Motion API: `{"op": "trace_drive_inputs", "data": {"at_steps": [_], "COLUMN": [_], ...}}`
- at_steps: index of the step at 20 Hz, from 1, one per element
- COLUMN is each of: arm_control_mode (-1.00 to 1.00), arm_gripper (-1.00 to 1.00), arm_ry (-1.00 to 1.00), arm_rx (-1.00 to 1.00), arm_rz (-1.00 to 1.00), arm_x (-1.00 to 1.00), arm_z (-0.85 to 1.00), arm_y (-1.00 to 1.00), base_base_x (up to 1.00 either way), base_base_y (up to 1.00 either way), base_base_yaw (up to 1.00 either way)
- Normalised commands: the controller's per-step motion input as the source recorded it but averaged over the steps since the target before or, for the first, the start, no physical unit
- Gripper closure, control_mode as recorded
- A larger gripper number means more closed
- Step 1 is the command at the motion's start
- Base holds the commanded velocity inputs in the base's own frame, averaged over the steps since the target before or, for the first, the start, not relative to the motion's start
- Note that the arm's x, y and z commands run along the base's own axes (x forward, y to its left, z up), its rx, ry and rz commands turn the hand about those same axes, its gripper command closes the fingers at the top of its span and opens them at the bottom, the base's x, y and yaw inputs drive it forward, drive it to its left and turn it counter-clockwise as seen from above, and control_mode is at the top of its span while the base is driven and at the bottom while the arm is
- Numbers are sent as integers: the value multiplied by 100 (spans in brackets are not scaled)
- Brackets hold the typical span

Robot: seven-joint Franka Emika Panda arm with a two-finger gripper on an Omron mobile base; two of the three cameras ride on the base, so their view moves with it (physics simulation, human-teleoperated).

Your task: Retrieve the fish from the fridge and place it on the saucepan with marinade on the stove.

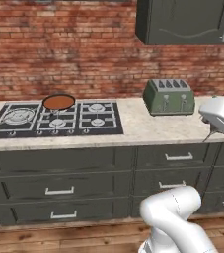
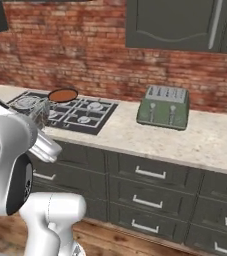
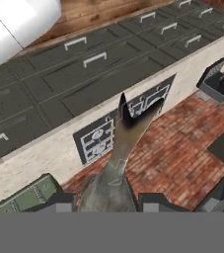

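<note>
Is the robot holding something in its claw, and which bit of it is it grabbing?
Yes. The gripper holds the fish. In the hand view the dark fingers clamp its wide end, and the tail points away toward the stove.

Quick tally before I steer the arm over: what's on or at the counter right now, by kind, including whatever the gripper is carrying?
Stove: 1
Saucepan with marinade inside: 1
Green toaster: 1
Fish, held between the gripper's fingers: 1
Black coffee machine: 1
Total: 5 things
</note>
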Motion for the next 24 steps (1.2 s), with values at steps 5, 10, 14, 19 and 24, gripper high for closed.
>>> {"op": "trace_drive_inputs", "data": {"at_steps": [5, 10, 14, 19, 24], "arm_control_mode": [100, 100, 100, 100, 100], "arm_gripper": [100, 100, 100, 100, 100], "arm_ry": [0, 0, 0, 0, 0], "arm_rx": [0, 0, 0, 0, 0], "arm_rz": [0, 0, 0, 0, 0], "arm_x": [0, 0, 0, 0, 0], "arm_z": [0, 0, 0, 0, 0], "arm_y": [0, 0, 0, 0, 0], "base_base_x": [-29, 19, 42, 51, 64], "base_base_y": [90, 82, 77, 68, 55], "base_base_yaw": [16, 8, 4, 0, -7]}}
